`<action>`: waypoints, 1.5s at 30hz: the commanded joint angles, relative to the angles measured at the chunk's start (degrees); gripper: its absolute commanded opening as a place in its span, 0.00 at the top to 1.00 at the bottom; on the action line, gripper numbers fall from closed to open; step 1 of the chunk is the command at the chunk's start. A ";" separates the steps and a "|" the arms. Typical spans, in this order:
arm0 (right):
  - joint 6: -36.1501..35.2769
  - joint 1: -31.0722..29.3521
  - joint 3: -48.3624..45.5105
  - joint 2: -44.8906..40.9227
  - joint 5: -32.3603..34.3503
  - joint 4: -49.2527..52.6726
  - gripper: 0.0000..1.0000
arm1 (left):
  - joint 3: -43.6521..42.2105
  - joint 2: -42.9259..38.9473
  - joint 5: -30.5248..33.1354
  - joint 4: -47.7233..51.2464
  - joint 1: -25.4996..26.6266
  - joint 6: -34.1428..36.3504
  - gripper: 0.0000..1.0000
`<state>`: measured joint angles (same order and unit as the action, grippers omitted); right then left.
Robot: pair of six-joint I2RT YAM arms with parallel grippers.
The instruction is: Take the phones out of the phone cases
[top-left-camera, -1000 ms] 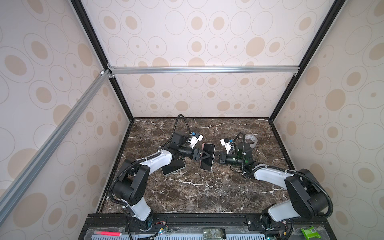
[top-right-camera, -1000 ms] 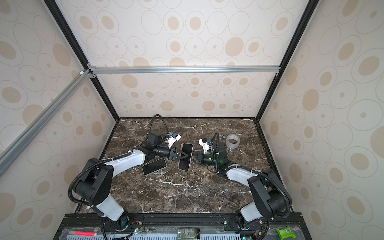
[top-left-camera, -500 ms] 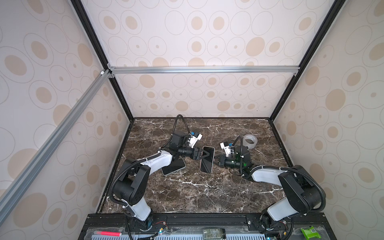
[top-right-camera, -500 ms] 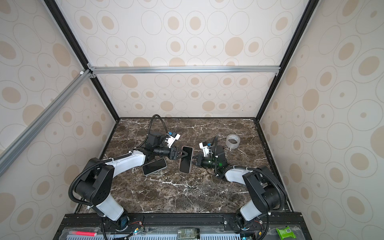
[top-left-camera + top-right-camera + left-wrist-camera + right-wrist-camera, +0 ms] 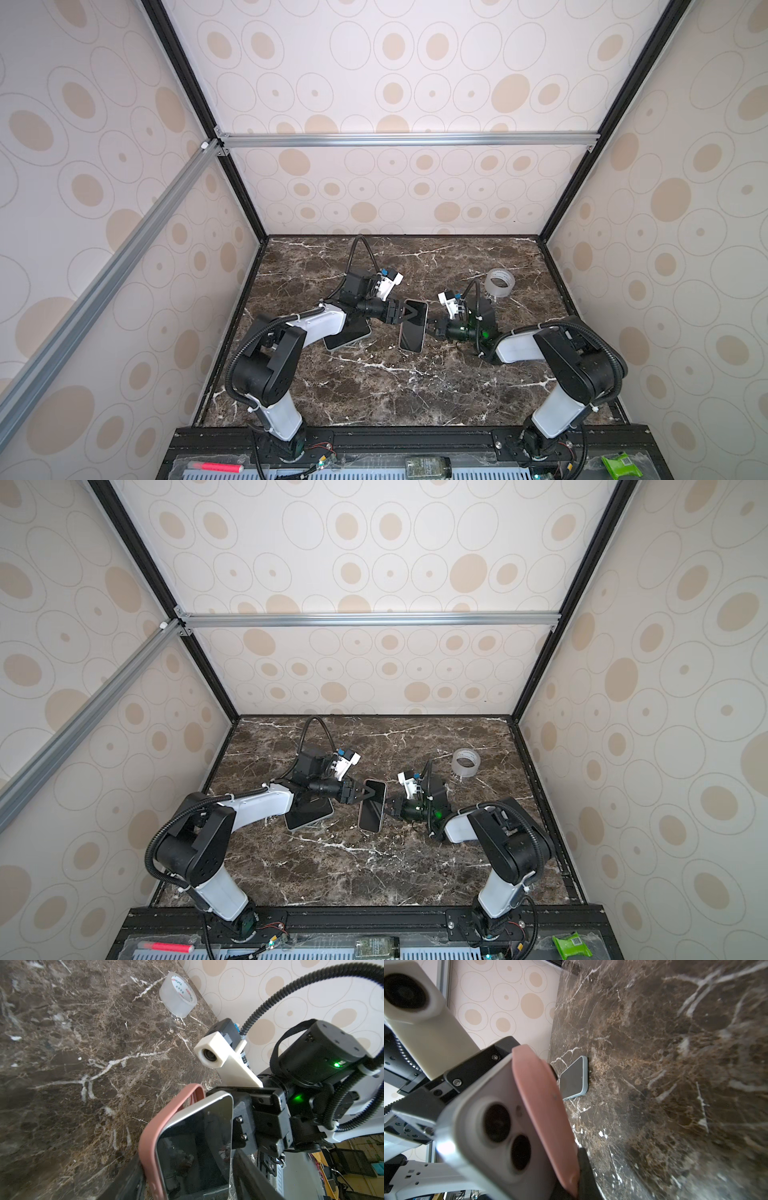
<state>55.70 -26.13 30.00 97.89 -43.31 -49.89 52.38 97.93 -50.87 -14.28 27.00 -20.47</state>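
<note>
At the middle of the counter (image 5: 374, 386), the phone (image 5: 412, 332) is grasped across its width by the left end effector (image 5: 410, 314), while the pink phone case (image 5: 542, 1105) is pinched at its rim by the clenched right end effector (image 5: 434, 325). The camera corner is already bared; the rest of the case is judged yet to be peeled off. Farther back, a tape roll (image 5: 500, 282) is seen.

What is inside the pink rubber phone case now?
A silver phone with a dark screen, only partly: at the camera end the pink rubber phone case is peeled off its back. How its other end sits is cut off in the wrist views.
</note>
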 commanded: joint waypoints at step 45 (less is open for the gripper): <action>-3.68 1.96 0.58 -9.66 9.30 21.35 1.00 | 9.96 0.20 45.04 18.95 16.39 -8.88 0.01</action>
<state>52.34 -23.83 28.51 89.84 -35.40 -30.74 58.70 96.86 -13.30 -0.73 42.00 -25.36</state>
